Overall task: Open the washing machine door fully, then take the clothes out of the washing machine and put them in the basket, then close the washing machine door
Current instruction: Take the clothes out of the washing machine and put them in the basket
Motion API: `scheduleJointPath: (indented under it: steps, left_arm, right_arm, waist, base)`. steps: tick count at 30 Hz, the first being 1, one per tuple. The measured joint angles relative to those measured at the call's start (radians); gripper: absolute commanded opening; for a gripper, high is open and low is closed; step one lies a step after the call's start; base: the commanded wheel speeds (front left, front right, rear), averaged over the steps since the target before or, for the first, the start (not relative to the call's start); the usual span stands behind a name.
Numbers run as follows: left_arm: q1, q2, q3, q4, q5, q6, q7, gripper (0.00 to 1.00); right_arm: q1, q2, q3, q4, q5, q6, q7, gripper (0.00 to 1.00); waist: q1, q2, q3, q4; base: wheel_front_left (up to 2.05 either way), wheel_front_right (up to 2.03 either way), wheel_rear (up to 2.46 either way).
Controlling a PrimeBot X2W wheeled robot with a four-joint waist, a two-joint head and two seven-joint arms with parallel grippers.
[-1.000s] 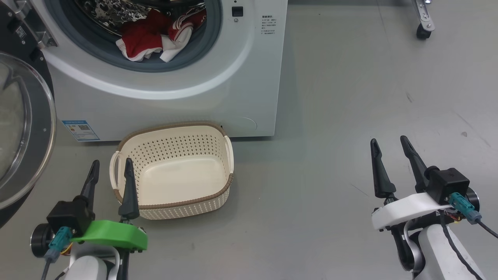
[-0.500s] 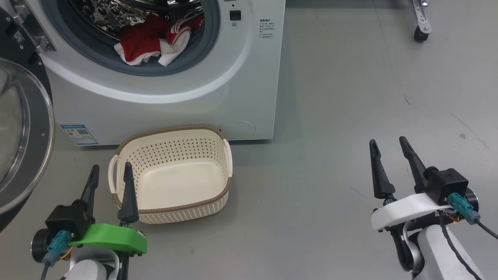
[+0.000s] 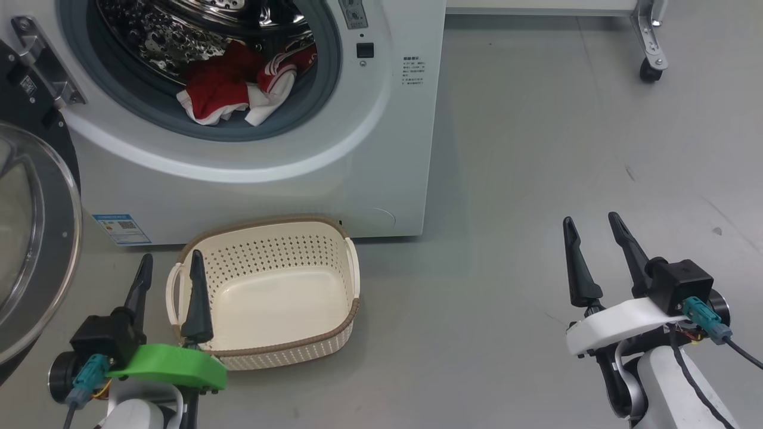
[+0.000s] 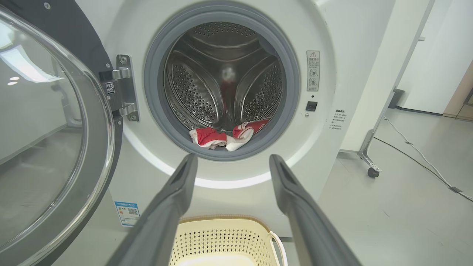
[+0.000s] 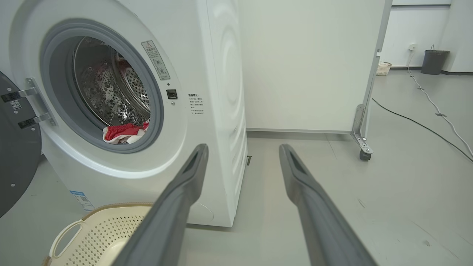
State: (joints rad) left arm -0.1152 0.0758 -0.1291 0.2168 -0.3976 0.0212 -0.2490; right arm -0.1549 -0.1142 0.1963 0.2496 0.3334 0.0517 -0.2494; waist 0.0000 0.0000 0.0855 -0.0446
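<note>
The whole robot is shifted since a second ago; nothing else is moved. Left gripper [image 3: 171, 256] and right gripper [image 3: 590, 218] are held with fingers apart, empty. Clothes [image 3: 238, 89] are left in the mouth of the washer [image 3: 387, 149], its door [image 3: 36, 238] swung open. The basket [image 3: 286, 357] is set on the floor in front.

Bright, even overhead light all round. A soft shadow lies on the floor [image 3: 471, 179] right of the washing machine [image 3: 393, 149]. Ceiling lamps glint in the washing machine door [image 4: 22, 66] glass, and the steel drum [image 4: 192, 88] sparkles. Wrist views stretch towards their edges. The left gripper [image 4: 233, 159] looms soft, slightly blurred up close.
</note>
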Motion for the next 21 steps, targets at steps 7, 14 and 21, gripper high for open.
scheduleJointPath:
  steps: [7, 14, 21]
  left_arm:
    - [0.002, 0.000, 0.000, 0.001, 0.001, 0.001, 0.000, 1.00]
    - [0.002, 0.000, -0.002, 0.001, 0.001, 0.000, 0.000, 1.00]
    - [0.003, 0.000, -0.009, 0.000, 0.002, 0.000, 0.000, 1.00]
  right_arm:
    - [0.000, 0.000, 0.003, 0.005, -0.002, 0.003, 0.000, 1.00]
    - [0.000, 0.000, 0.003, 0.005, -0.002, 0.003, 0.000, 1.00]
    - [0.000, 0.001, 0.003, 0.005, -0.002, 0.003, 0.000, 1.00]
  waist:
    - [0.0000, 0.0000, -0.005, 0.006]
    - [0.0000, 0.0000, -0.006, 0.010]
    - [0.0000, 0.0000, -0.002, 0.010]
  base:
    - [1.24, -1.24, 0.00]
    - [1.20, -1.20, 0.00]
    - [0.91, -0.91, 0.00]
